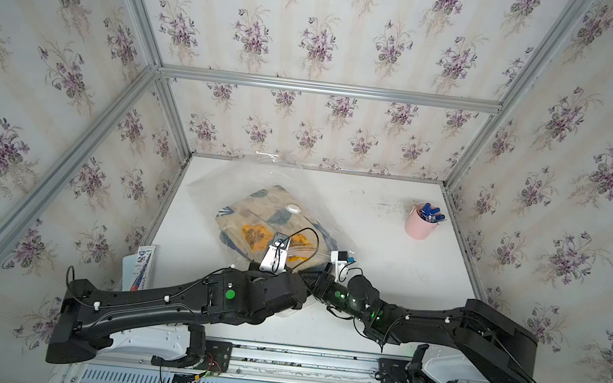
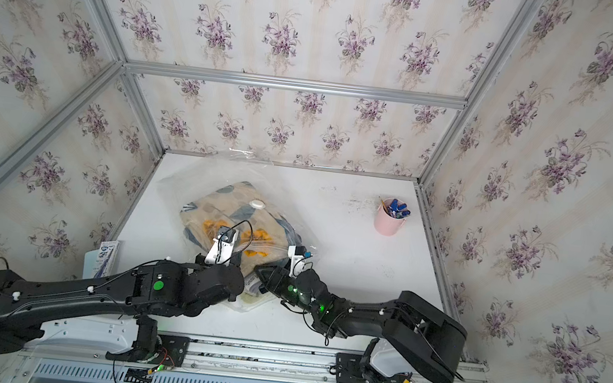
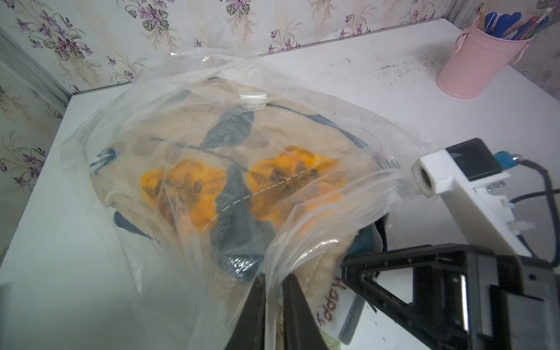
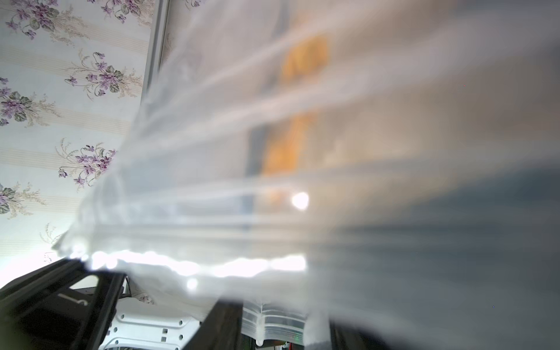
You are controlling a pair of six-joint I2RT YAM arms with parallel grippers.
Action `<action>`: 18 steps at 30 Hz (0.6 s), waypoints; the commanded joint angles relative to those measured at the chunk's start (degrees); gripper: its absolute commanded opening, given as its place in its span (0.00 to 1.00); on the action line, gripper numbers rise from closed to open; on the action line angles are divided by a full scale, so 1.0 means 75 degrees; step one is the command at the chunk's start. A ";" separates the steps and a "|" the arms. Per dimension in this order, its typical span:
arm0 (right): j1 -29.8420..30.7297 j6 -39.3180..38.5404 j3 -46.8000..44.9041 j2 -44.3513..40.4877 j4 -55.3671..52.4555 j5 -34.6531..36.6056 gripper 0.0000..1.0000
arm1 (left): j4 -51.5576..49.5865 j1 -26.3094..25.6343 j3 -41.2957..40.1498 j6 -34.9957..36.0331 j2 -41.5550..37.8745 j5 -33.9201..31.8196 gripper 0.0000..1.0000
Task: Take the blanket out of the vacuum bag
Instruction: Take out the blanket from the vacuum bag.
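Blanket (image 3: 194, 181) inside the vacuum bag (image 3: 121, 130), lying on the table (image 1: 386, 274) from centre toward 10 o'clock, with the bag's mouth turned to 6 o'clock.

- **Left hand:** Your left hand (image 3: 275, 277) is nearly closed and pinches a pleat of the upper film at the mouth. The film fans out taut from that pinch.
- **Right hand:** Your right hand (image 4: 277, 328) sits at 3 o'clock of it, with the ribbed zip strip (image 4: 272, 321) between its fingers. You cannot tell whether it grips.
- **Film:** It is thin, clear, glossy and crinkled. Expect it to be light and slippery, and likely to slide out of a shallow pinch.
- **Blanket:** It is folded plush fleece, beige with orange flowers and slate-blue leaves. It is soft and limp, and will probably drag on the plastic. Take it at the corner by the mouth, near the stitched lettering (image 3: 330, 300), with a deep bite.
- **Other items:** The valve cap (image 3: 253, 96) is round, white and hard, and sits at the bag's 12 o'clock. The pink cup (image 1: 418, 226) of pens stands well apart at 2 o'clock.
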 commanded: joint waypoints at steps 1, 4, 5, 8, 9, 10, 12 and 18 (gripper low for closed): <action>0.0012 0.0503 -0.0099 0.0440 0.1460 -0.0353 0.48 | 0.0245 0.0005 -0.0092 -0.0207 -0.0083 0.0169 0.15; -0.0003 0.0450 0.0016 0.0672 0.1547 -0.0342 0.48 | 0.0398 0.0007 -0.0202 -0.0204 -0.0151 0.0192 0.15; -0.0016 0.0435 0.0081 0.0715 0.1424 -0.0339 0.49 | 0.0397 0.0009 -0.0202 -0.0189 -0.0148 0.0196 0.15; -0.0082 0.0386 0.0173 0.0876 0.1347 -0.0387 0.48 | 0.0355 0.0014 -0.0195 -0.0202 -0.0157 0.0182 0.15; -0.0095 0.0433 0.0162 0.0925 0.1403 -0.0431 0.47 | 0.0370 0.0015 -0.0216 -0.0217 -0.0168 0.0181 0.15; -0.0099 0.0437 0.0127 0.0945 0.1503 -0.0486 0.47 | 0.0392 0.0009 -0.0243 -0.0218 -0.0180 0.0192 0.15; -0.0097 0.0432 0.0092 0.0836 0.1505 -0.0568 0.46 | 0.0419 0.0008 -0.0260 -0.0207 -0.0204 0.0228 0.15; -0.0029 0.0676 -0.0465 0.0479 0.1467 -0.0589 0.47 | 0.0386 0.0009 -0.0254 -0.0091 -0.0250 0.0211 0.16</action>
